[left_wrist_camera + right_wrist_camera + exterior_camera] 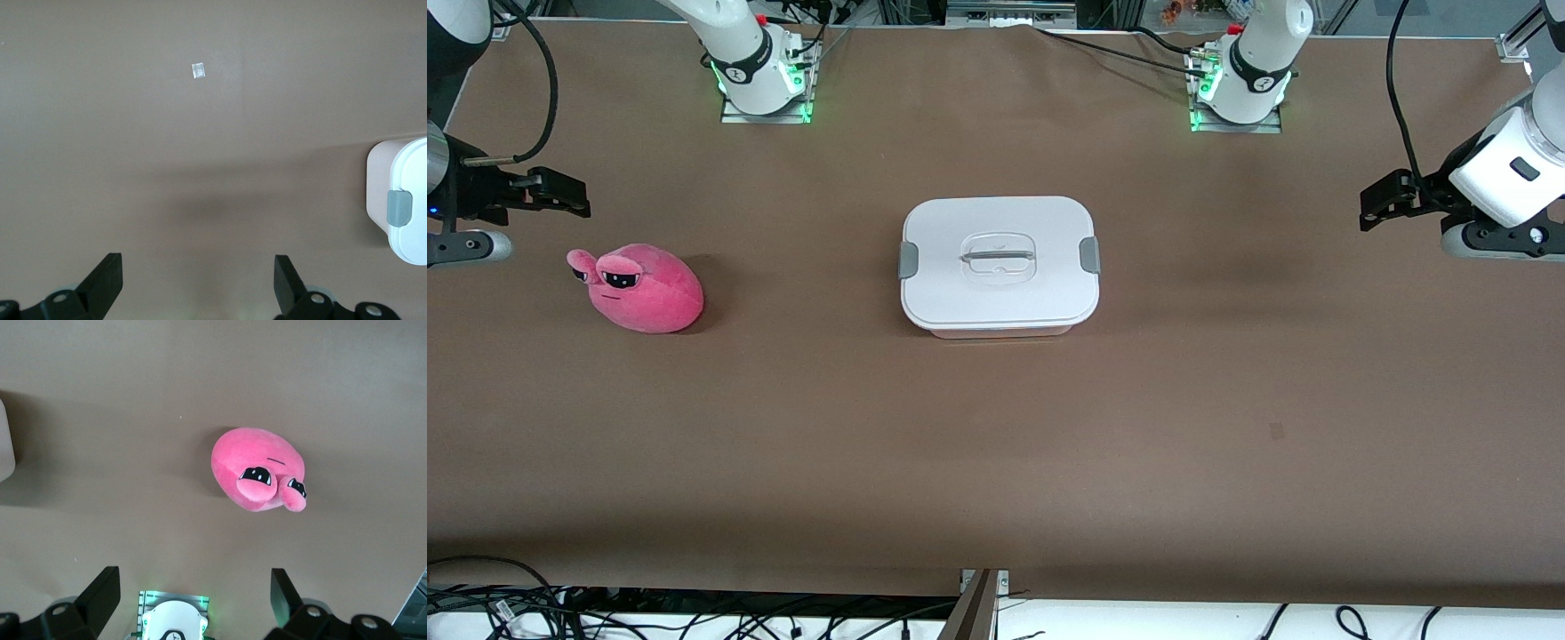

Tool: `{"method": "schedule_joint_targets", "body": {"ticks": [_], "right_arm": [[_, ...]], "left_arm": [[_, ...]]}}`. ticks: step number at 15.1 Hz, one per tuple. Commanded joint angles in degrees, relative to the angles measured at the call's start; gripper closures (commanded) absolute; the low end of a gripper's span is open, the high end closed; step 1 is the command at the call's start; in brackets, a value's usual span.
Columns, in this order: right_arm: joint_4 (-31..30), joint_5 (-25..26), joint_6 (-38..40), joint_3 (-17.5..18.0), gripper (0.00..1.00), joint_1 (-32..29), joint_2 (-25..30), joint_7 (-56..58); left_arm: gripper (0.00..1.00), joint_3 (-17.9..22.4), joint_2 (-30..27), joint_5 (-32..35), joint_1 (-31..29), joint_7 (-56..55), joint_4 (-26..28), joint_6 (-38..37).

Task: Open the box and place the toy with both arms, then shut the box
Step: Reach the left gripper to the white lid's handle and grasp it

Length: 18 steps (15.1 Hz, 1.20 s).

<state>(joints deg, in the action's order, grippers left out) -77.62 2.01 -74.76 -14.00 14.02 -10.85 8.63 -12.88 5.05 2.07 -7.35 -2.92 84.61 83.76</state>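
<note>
White arms (734,44) with dark grey joint bands, bases (765,98) on metal plates lit green, red button at each base, black cables looping overhead, black two-finger left gripper (1383,203), matching right gripper (560,191)

front: high across the table (996,462), facing both bases | left wrist: looks down from high up, box (400,207) at its edge | right wrist: looks down on toy (257,470) | front shares both
</note>
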Motion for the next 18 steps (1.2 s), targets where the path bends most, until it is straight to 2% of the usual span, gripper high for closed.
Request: {"method": "schedule_joint_targets", "body": {"ticks": [1, 5, 7, 11, 13, 18], "right_arm": [[-0.8, -1.0, 0.9, 0.2, 0.00, -0.1, 0.9, -0.1], [-0.8, -1.0, 0.2, 0.2, 0.00, -0.1, 1.0, 0.0], [-2.3, -1.0, -0.5, 0.2, 0.00, -0.1, 1.8, -0.1], [-14.8, -1.0, -8.1, 0.3, 0.00, -0.1, 10.8, -0.5], [-17.4, -1.0, -9.9, 0.3, 0.00, -0.1, 12.7, -0.7], [-15.0, -0.9, -9.6, 0.4, 0.00, 0.3, 10.7, -0.1]], "left_arm": [[0.00, 0.0, 0.6, -0.7, -0.3, 1.3, -1.5, -0.8], [0.00, 0.4, 1.4, -3.7, -0.6, 0.3, -1.5, -1.0], [0.00, 0.5, 1.4, -5.7, -0.7, 0.2, -1.3, -5.1], [0.00, -1.0, 3.9, -6.1, 3.2, 1.6, -1.4, -6.9], [0.00, -2.1, 5.3, -7.2, 5.1, 11.0, -1.5, -6.6], [0.00, -2.5, 8.7, -10.3, 12.9, 26.7, -1.9, -0.7]]}}
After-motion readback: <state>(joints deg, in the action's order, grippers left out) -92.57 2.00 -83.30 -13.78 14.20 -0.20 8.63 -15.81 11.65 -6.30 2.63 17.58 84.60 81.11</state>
